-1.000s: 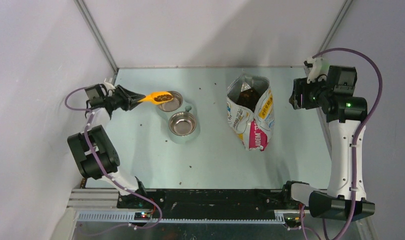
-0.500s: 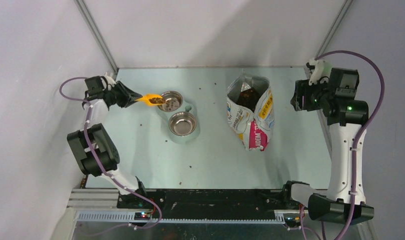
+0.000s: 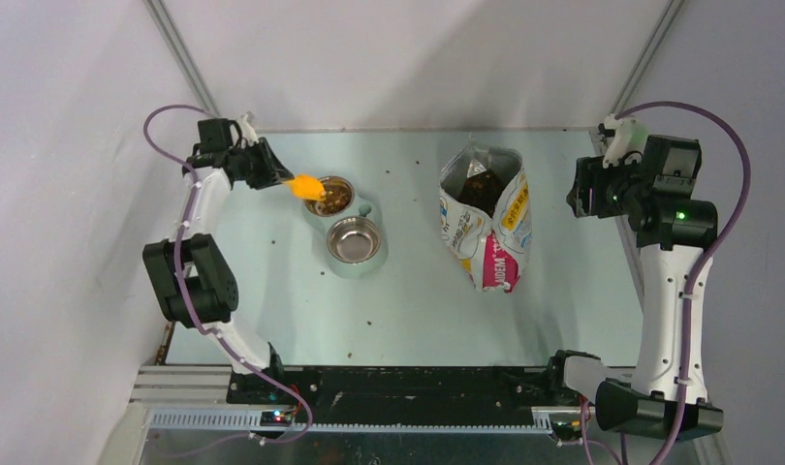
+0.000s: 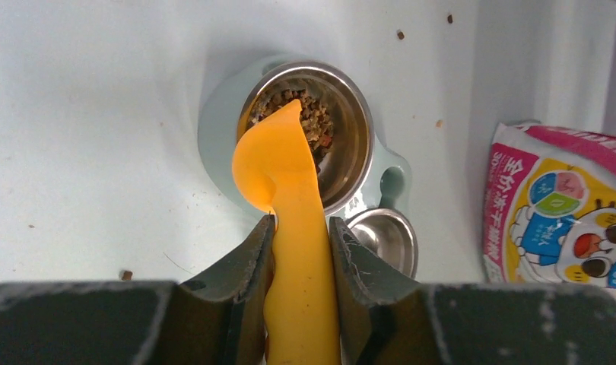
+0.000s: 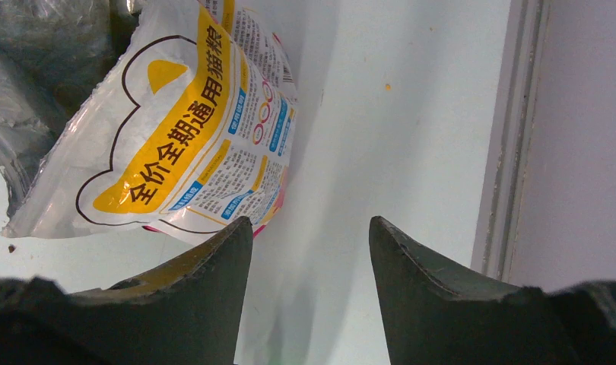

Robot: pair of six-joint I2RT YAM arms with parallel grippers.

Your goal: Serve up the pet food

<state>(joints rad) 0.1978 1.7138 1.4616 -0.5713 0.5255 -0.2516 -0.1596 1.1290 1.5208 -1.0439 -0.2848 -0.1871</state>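
Your left hand squeezes the orange scoop, tipped nose-down so the pet food drops into the bowl just ahead, while your right hand hangs open, holding nothing.

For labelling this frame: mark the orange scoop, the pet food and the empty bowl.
orange scoop (image 4: 278, 163), left wrist view, on the underside of its tipped head.
pet food (image 4: 319, 125), left wrist view, on the visible heap beside the scoop's tip.
empty bowl (image 3: 354, 239), top external view, on its bare steel bottom.
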